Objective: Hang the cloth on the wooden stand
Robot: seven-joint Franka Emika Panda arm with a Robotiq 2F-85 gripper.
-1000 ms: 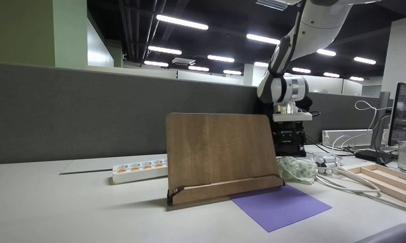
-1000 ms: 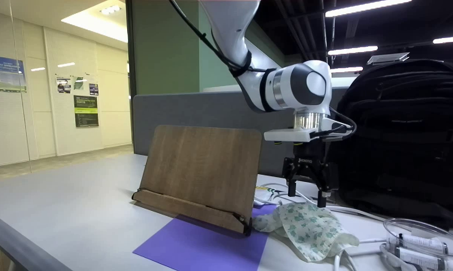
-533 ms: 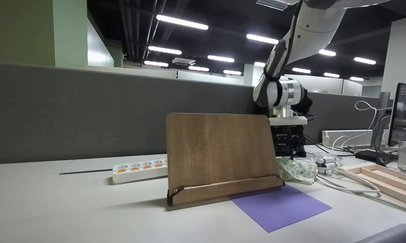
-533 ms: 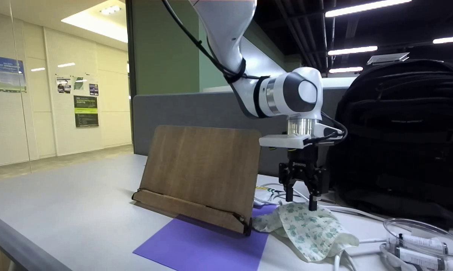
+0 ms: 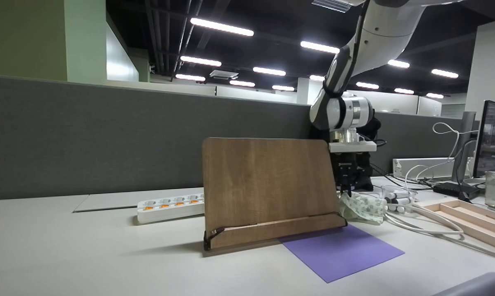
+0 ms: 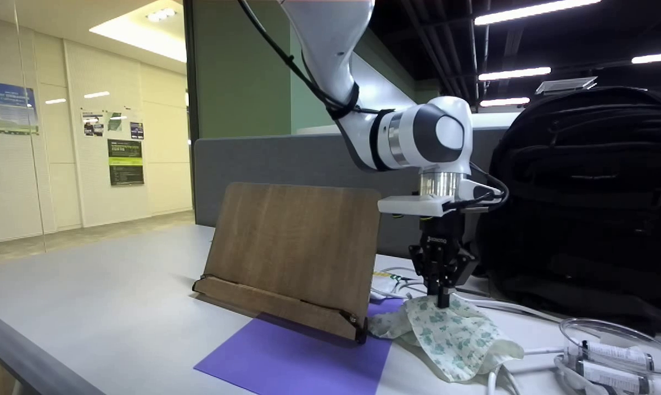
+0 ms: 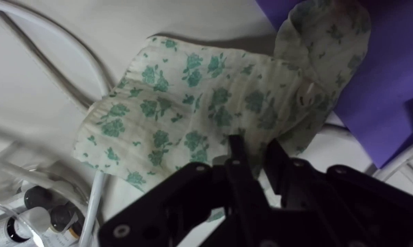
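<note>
Over the desk (image 6: 116, 274), dark fingers (image 7: 237, 147) partly hide the cloth (image 7: 199, 103).

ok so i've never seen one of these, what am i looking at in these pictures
The machine is a robot arm ending in a black gripper, a two-fingered hand. The two wide pictures come from cameras standing outside the robot; the close-up comes from a camera on its wrist. On the white table are a wooden stand, a purple sheet running under it, a floral cloth, a white power strip and white cables, among other things. The jaws are close together at the cloth, but I can't tell whether they grip it.
</note>
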